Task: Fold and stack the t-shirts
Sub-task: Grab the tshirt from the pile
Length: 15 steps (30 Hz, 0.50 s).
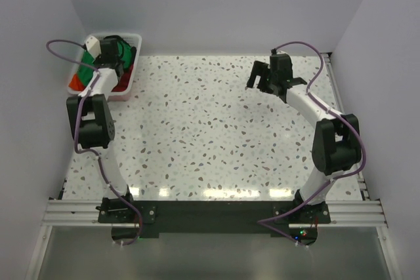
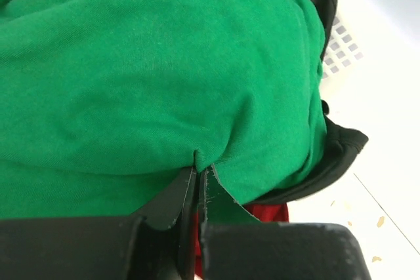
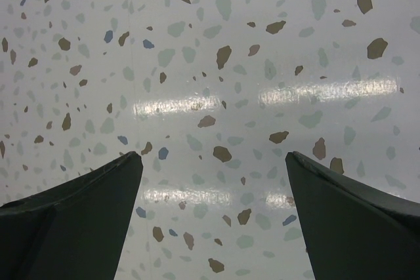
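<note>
Clamped in the left gripper (image 2: 199, 172), the green t-shirt (image 2: 151, 77) is gathered for lifting from the white bin (image 2: 341, 47) (presumably); the right gripper (image 3: 213, 159) is held spread, empty.

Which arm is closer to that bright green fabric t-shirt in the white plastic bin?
Left. The left gripper is pinching a fold of the bright green t-shirt inside the white plastic bin; the right gripper hangs open above the speckled table, far across from it.
</note>
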Available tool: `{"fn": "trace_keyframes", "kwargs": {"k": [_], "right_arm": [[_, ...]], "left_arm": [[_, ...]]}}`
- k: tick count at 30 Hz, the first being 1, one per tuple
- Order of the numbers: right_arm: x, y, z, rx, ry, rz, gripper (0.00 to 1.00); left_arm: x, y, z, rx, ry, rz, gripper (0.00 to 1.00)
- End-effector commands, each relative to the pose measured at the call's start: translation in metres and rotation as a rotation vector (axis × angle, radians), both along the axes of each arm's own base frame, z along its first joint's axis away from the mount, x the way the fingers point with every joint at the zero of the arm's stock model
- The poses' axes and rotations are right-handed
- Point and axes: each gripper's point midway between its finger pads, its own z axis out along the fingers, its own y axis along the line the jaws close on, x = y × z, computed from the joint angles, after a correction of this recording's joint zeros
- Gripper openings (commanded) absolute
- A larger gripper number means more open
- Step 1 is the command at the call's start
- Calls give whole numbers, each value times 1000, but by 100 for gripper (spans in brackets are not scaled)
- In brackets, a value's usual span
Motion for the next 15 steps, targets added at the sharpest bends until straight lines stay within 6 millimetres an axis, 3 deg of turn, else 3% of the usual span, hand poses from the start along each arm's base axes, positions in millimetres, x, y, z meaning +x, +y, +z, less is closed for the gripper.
{"fn": "trace_keyframes", "kwargs": {"k": [1, 8, 11, 15], "right_arm": [[12, 2, 19, 10, -55, -16, 95], [7, -2, 34, 17, -77, -30, 95], [2, -5, 44, 12, -90, -44, 95], [-6, -12, 61, 5, -114, -70, 95]], "left_arm": [[-3, -2, 72, 14, -170, -10, 0], [-21, -27, 136, 74, -267, -71, 0], [-27, -44, 156, 86, -299, -118, 0], [-30, -71, 163, 105, -308, -191, 0]]}}
